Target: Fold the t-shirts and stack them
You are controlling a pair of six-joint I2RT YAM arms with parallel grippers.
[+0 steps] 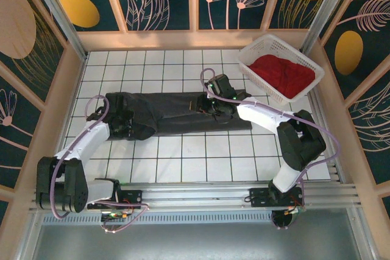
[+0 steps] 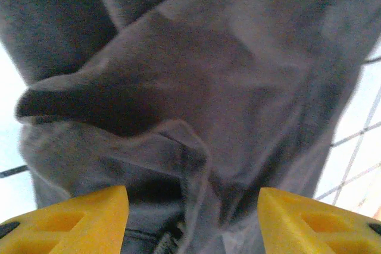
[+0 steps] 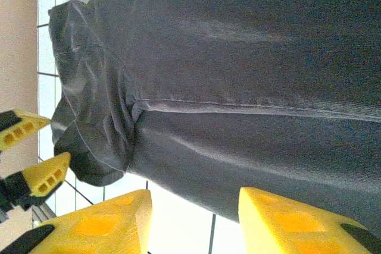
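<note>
Top external view is showing the dark grey t-shirt (image 1: 177, 111) lying as a long, narrow band across the tiled surface (image 1: 183, 162). The red t-shirt (image 1: 281, 72) is sitting crumpled in the white basket (image 1: 244, 61) at the far right corner, well apart from it. The left gripper (image 1: 125, 125) is working at the band's bunched left end, and the right gripper (image 1: 214, 106) is hanging over the cloth right of its middle. Spacing the arms along the band like this is probably meant to let each take a part of it for the next fold across its length.

Neither gripper is pinching anything. The left wrist view is showing the yellow fingers (image 2: 89, 221) standing wide apart with rumpled grey cloth lying ahead of the gap. In the right wrist view the jaws are likewise parted, straddling the near hem, with bare white tile showing between them.

Much is hard to make out. The left wrist picture is blurring the folds, so collar and sleeves are not telling apart. From above, the wrist bodies are covering the fingertips, so contact with the cloth cannot be judged. The basket is hiding how the red t-shirt is lying.
</note>
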